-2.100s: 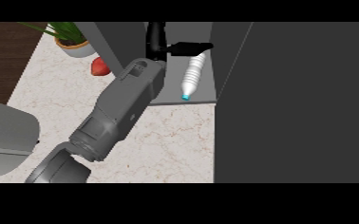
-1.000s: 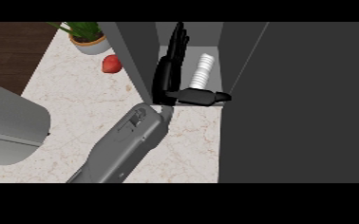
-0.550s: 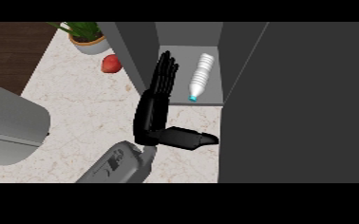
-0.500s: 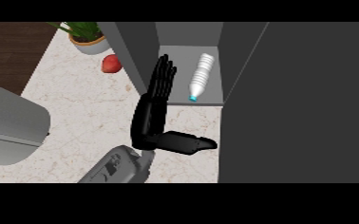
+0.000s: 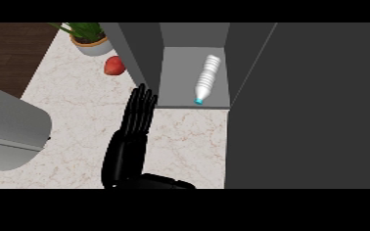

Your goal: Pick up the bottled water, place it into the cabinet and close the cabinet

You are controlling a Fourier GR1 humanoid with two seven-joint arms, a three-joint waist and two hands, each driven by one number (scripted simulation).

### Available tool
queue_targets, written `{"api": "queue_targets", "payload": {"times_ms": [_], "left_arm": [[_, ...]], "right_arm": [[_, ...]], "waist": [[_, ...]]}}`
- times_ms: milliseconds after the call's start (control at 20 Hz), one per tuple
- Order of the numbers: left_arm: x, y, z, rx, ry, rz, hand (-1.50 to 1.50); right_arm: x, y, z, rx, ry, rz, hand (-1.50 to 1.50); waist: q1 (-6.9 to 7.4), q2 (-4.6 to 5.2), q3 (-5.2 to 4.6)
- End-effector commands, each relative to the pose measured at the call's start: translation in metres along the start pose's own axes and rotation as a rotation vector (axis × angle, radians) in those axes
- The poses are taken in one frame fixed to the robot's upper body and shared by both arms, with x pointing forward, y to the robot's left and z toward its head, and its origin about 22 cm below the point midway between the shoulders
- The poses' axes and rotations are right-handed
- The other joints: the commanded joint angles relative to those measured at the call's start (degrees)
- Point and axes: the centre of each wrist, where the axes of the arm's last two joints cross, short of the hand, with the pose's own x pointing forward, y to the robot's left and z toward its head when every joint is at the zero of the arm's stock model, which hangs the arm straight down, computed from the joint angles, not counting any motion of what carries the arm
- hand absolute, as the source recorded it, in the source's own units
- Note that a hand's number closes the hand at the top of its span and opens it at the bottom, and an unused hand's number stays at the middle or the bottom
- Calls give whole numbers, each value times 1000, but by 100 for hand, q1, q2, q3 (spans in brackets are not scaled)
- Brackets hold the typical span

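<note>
The water bottle [image 5: 207, 79] lay inside the open cabinet [image 5: 189, 58], cap toward the tabletop [image 5: 180, 137]. The hand [image 5: 132, 137], fingers straight and together, pointed at the cabinet's left wall, left of the bottle.

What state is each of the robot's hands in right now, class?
Left hand: open, fingers straight, holding nothing; the bottled water lies apart from it inside the cabinet.
Right hand: not in view.

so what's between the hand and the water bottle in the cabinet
Head view: only the lower edge of the cabinet's left wall, then the cabinet's grey floor. The open hand is apart from the bottle.
</note>
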Motion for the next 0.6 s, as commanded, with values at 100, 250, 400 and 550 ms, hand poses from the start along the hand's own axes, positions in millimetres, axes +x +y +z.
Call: {"api": "queue_targets", "payload": {"times_ms": [100, 250, 400, 550], "left_arm": [[19, 15, 24, 34, -20, 3, -150], [23, 32, 37, 35, -10, -3, -150], [21, 31, 52, 49, 1, -10, -150], [27, 36, 48, 71, -30, -3, -150]], "right_arm": [[44, 33, -24, 121, 7, 104, 150], [42, 41, -30, 173, 0, 99, 150], [43, 47, -42, 162, -31, 98, 150], [39, 57, -55, 200, -36, 102, 150]], "waist": [[18, 13, -7], [-58, -22, -12], [21, -11, -19], [1, -7, -21]]}}
